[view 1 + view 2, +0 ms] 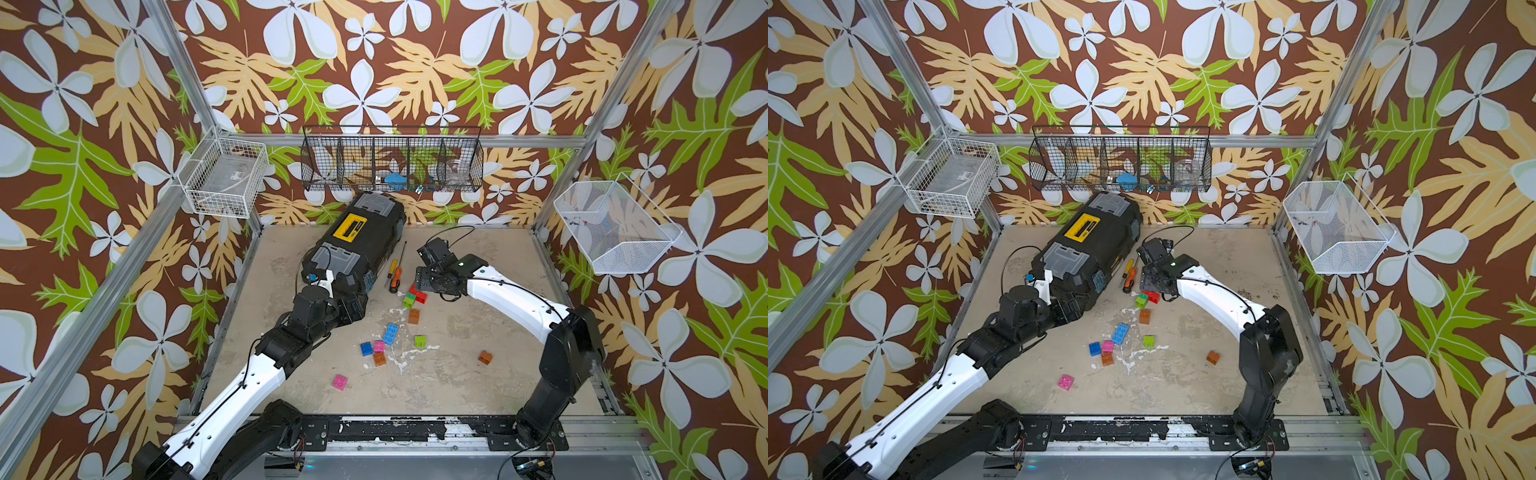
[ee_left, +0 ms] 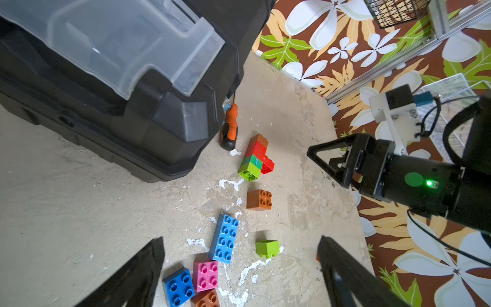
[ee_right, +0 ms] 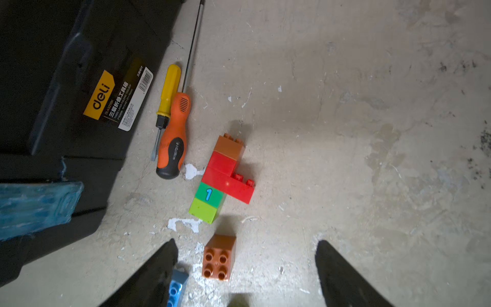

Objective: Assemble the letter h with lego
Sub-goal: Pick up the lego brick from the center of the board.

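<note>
Concrete tabletop (image 1: 457, 386): we count eight loose lego bricks (image 1: 390, 333), one five-brick stack (image 1: 414, 296) beside two screwdrivers (image 1: 396, 277) by one toolbox (image 1: 353, 245); left gripper (image 2: 241, 239) and right gripper (image 3: 246, 241) both gape, holding nothing.

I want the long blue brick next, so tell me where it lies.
In a top view the long blue brick lies flat near the middle of the table, beside the pink brick, with the lime brick apart to its right.
</note>
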### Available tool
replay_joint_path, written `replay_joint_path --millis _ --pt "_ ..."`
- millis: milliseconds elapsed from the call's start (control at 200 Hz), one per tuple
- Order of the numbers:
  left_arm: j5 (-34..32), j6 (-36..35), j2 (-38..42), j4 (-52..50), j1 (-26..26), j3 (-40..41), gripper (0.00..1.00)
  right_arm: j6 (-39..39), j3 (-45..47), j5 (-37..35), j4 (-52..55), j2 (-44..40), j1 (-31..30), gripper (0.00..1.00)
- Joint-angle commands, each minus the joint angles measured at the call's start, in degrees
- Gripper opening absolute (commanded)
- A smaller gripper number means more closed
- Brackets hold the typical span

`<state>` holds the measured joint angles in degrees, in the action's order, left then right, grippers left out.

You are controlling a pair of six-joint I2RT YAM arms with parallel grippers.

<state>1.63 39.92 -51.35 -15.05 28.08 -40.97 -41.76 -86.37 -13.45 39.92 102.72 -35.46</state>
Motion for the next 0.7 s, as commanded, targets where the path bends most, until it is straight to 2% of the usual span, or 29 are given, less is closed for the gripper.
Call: replay_joint_path --millis 0,70,185,240,320,400,550,696 --pt "-2.31 -1.29 0.52 -3.19 0.05 0.64 0.95 4.33 -2.43 1.48 -0.61 3.68 0.75 0.99" --pt "-3.52 -1.43 1.24 -4.92 0.05 1.51 0.95 11.50 -3.80 8.49 -2.61 6.18 1.76 1.00" --pt "-5.24 -1.43 3.15 -7.00 0.05 3.17 0.96 20.66 -6.53 10.56 -1.47 10.04 2.11 1.00" --pt "-5.47 -1.21 4.09 -7.11 0.05 4.14 0.96 22.32 -8.24 10.42 0.00 12.25 2.13 1.00" --pt "-5.25 -1.16 4.81 -6.38 0.05 5.38 0.96 16.87 -12.66 6.55 4.54 16.41 2.33 0.96" --pt "-5.22 -1.33 4.21 -5.65 0.05 5.91 0.96 13.62 -16.05 7.66 5.82 19.71 2.25 0.90" --pt "-4.39 -1.64 2.36 -5.39 0.05 6.12 0.96 9.49 -21.06 0.39 9.45 23.69 2.72 0.70" --pt "-4.35 -1.59 1.98 -3.97 0.04 7.43 0.96 0.94 -20.78 3.36 10.04 24.46 3.95 0.67"
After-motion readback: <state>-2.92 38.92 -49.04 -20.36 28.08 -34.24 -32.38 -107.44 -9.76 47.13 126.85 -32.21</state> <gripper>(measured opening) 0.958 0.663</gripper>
